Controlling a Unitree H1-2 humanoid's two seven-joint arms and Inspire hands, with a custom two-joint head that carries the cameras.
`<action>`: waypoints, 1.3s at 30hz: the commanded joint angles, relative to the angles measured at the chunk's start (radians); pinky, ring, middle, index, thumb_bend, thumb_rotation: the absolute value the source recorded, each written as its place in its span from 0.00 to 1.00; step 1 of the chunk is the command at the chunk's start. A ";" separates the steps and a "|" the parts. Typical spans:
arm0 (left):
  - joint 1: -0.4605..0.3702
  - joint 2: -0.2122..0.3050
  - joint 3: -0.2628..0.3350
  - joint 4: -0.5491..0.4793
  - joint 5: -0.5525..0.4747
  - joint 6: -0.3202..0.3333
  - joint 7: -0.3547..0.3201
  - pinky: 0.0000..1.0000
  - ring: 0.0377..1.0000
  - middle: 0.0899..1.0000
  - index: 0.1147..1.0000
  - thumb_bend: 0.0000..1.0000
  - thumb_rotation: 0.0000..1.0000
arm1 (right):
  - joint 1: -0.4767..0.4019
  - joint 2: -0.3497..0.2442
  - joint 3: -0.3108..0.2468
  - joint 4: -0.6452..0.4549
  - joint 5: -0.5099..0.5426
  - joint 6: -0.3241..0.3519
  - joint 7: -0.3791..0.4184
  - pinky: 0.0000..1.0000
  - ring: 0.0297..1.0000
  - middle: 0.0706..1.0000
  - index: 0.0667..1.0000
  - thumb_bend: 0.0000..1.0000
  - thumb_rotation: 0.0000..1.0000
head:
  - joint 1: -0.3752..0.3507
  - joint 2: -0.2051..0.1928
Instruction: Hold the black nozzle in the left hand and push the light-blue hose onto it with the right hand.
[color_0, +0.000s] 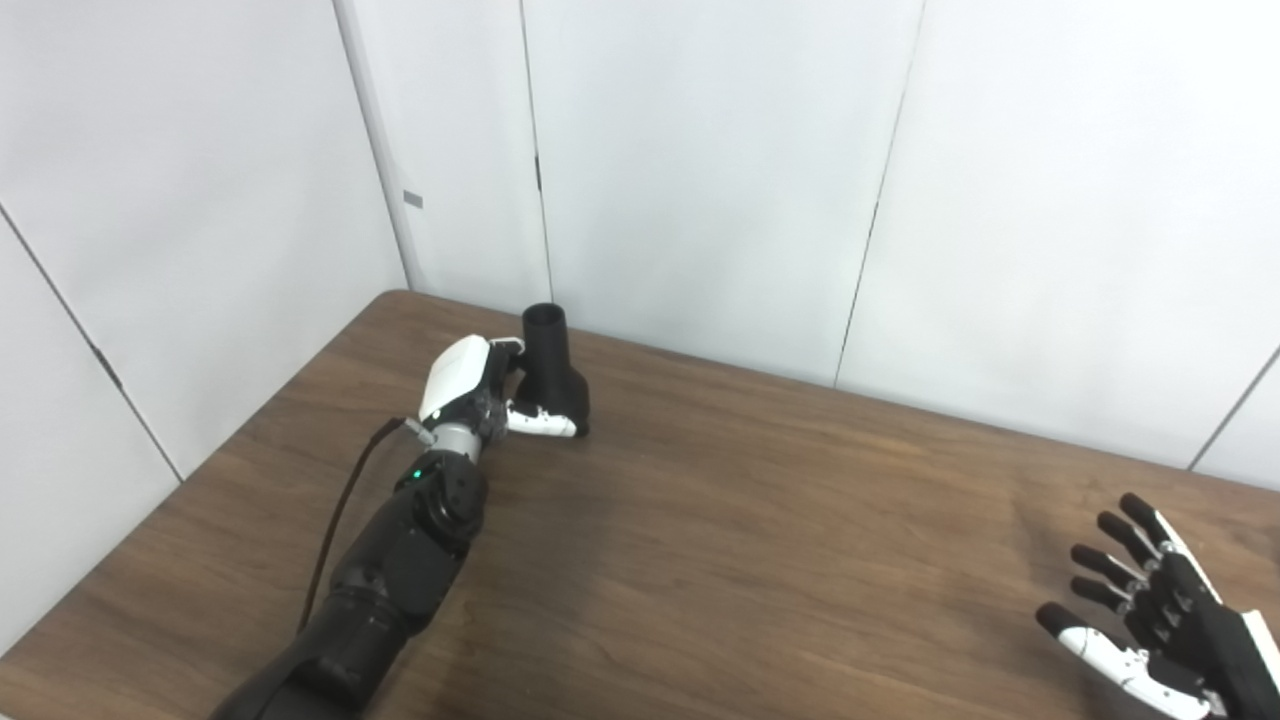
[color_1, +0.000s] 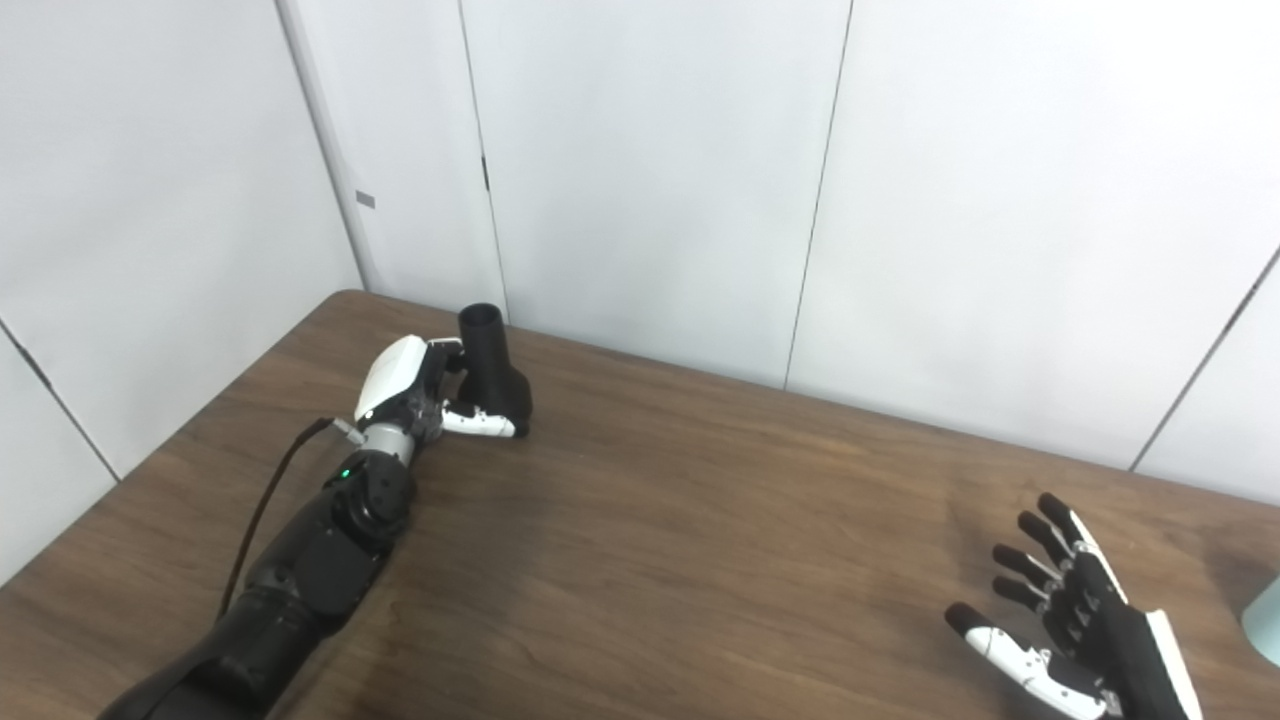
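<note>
The black nozzle (color_0: 553, 373) stands upright at the far left of the brown table (color_0: 760, 520), narrow open end up. My left hand (color_0: 478, 393) is wrapped around its wide lower body, thumb across the front. My right hand (color_1: 1070, 625) hovers open over the table's near right corner, fingers spread and holding nothing. A sliver of something light blue (color_1: 1265, 620), possibly the hose, shows at the right edge of the right eye view only; most of it is out of frame.
White wall panels (color_0: 700, 170) rise directly behind the table's far edge, close to the nozzle. A black cable (color_0: 335, 520) runs along my left forearm. Bare wood lies between the two hands.
</note>
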 joint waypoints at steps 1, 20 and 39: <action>0.016 -0.037 -0.042 0.036 0.008 -0.011 -0.029 0.95 0.68 0.48 0.38 0.52 0.00 | -0.021 -0.009 -0.001 -0.006 -0.003 -0.046 -0.002 0.75 0.80 0.89 0.91 0.51 0.06 | 0.001 0.000; 0.051 -0.034 -0.165 0.074 0.089 -0.092 0.081 0.95 0.64 0.45 0.40 0.53 0.00 | -0.041 -0.006 -0.001 0.049 -0.003 -0.084 -0.006 0.74 0.79 0.89 0.90 0.58 0.10 | -0.053 0.009; 0.099 -0.166 -0.402 0.020 0.254 -0.350 0.127 0.85 0.58 0.41 0.43 0.53 0.00 | -0.081 0.030 0.008 0.227 -0.011 -0.293 -0.029 0.60 0.76 0.87 0.85 0.72 0.27 | -0.336 0.037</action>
